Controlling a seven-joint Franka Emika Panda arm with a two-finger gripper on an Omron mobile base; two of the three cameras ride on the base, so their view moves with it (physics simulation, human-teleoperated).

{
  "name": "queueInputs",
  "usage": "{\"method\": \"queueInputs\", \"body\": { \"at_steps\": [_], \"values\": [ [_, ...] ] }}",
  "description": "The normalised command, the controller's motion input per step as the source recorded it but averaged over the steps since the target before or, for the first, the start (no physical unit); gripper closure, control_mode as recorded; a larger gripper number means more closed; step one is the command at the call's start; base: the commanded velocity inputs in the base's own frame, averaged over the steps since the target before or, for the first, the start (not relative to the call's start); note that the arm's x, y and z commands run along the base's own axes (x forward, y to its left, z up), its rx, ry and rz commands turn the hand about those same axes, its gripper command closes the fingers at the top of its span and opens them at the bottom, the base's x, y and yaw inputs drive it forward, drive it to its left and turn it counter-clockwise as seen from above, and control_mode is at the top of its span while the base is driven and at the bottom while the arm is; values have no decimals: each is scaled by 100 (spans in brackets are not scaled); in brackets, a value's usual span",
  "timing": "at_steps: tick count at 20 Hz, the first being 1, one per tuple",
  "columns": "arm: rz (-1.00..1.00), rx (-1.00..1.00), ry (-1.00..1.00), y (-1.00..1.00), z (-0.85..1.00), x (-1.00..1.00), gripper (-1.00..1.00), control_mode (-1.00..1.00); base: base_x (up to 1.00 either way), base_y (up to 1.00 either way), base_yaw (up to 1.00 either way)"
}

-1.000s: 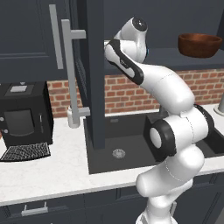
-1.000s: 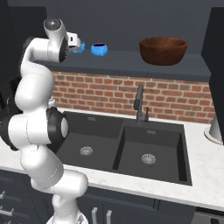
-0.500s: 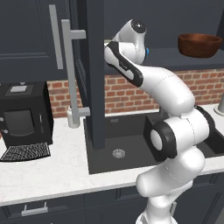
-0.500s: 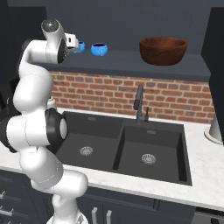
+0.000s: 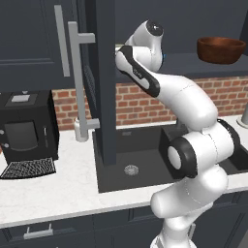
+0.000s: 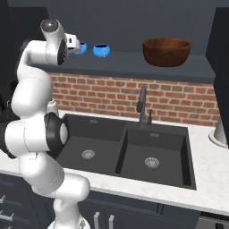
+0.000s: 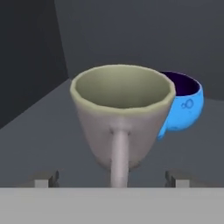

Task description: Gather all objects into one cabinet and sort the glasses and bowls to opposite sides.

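The pale grey-green mug (image 7: 122, 116) stands upright on the dark cabinet shelf (image 6: 134, 62), mouth up, its long axis vertical and its handle (image 7: 119, 156) turned straight back toward the hand camera. The gripper (image 7: 113, 180) sits just behind it with its two fingertips (image 7: 48, 178) spread wide — one on each side of the mug's base, both clear of its wall, so the mug stands free between them. Just beyond the mug, to its right and partly hidden by it, is a bright-blue cup (image 7: 186, 105) with a dark inside; whether the two touch cannot be told. In the right base view a blue cup (image 6: 81, 48) shows at the hand and a second blue cup (image 6: 101, 50) stands a little farther right on the same shelf — the reddish-brown wooden bowl (image 6: 167, 51) is well apart from them, toward the shelf's right end. The slate-grey cabinet door (image 5: 99, 82) hangs open at the left of the arm, above the black double sink (image 6: 125, 152).
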Motion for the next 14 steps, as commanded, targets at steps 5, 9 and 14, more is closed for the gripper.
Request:
{"method": "queueInputs", "body": {
  "at_steps": [5,9,14],
  "values": [
    [0,-1,-9,0,0,-76,-100,-100,0,0,0],
    [0,0,-11,-6,0,-100,-100,-100,0,0,0],
    [0,0,-12,-34,0,-100,-100,-100,0,0,0]
  ]
}}
